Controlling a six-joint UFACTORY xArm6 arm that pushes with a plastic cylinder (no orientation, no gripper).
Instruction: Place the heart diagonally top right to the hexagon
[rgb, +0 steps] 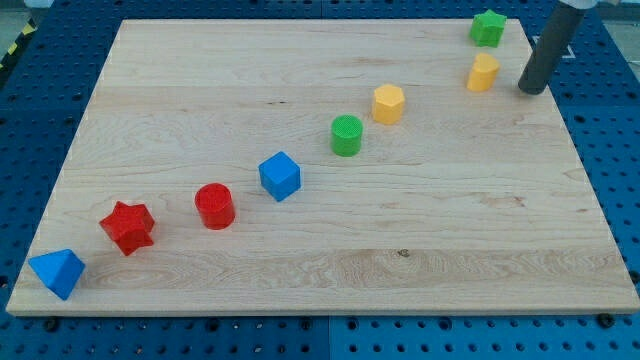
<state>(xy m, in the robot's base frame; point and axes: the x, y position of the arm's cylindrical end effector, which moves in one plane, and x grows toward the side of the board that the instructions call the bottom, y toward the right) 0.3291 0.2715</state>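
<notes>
The yellow heart (483, 73) lies near the board's top right corner. The yellow hexagon (388, 103) lies to its lower left, near the upper middle of the board. My tip (531, 90) rests on the board just right of the heart, a short gap away and slightly lower. The dark rod rises from it toward the view's top right.
A green star (488, 27) sits above the heart at the top edge. A green cylinder (347, 135), blue cube (280, 176), red cylinder (214, 206), red star (127, 227) and blue triangular block (57, 272) run diagonally down to the lower left. The wooden board (450, 230) lies on a blue pegboard.
</notes>
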